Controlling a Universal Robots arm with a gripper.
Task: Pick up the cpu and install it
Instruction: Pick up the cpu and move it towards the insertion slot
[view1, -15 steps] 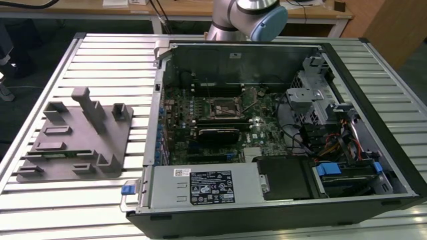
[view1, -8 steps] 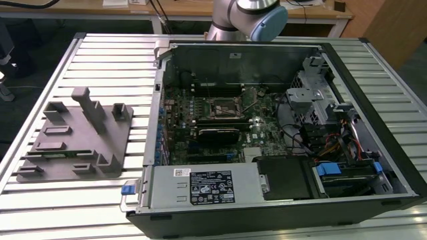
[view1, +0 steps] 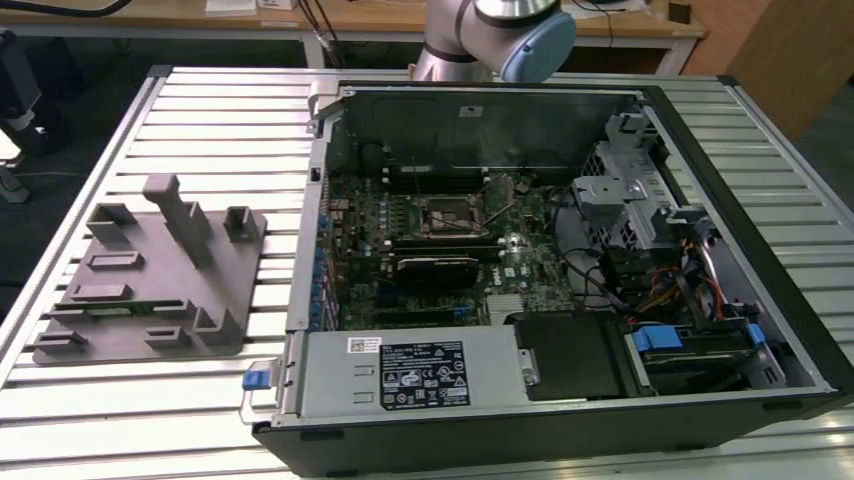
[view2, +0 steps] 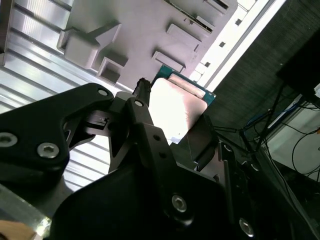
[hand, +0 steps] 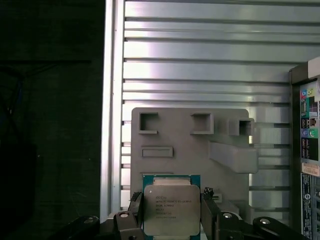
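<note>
Exterior view first: where does the target lie? — Obs. 1

We log a grey moulded plastic fixture tray (view1: 147, 280) on the slatted aluminium table (view1: 134, 400), to the exterior view's left of the open black computer case (view1: 787, 310). The black square socket frame (view1: 447, 212) sits mid-motherboard inside the case, well apart from the tray. A silver robot arm (view1: 487, 35) rises behind the case. — Obs. 2

Second wrist view: what of the grip? — Obs. 1

The black gripper (view2: 175, 117) is clamped on the cpu (view2: 177, 105), a small flat square chip with a silvery lid on a green board. One of the fingers (view2: 145, 125) presses one edge and its mate presses the opposite edge. The chip sits flat between them with the tray beyond it. We judge it held above the tray, not resting on it. — Obs. 2

First wrist view: how is it lined up? — Obs. 1

The cpu sits centred between the fingers, lid toward the camera, over the tray's margin. It is near square, and its edges run parallel to the tray's. The gripped edges lie across the table slats, so we read the closing line as running along the slats. That is the same line that leads from tray to case, whose edge shows past the tray. The socket therefore lies on the case side of the chip. — Obs. 2
</note>
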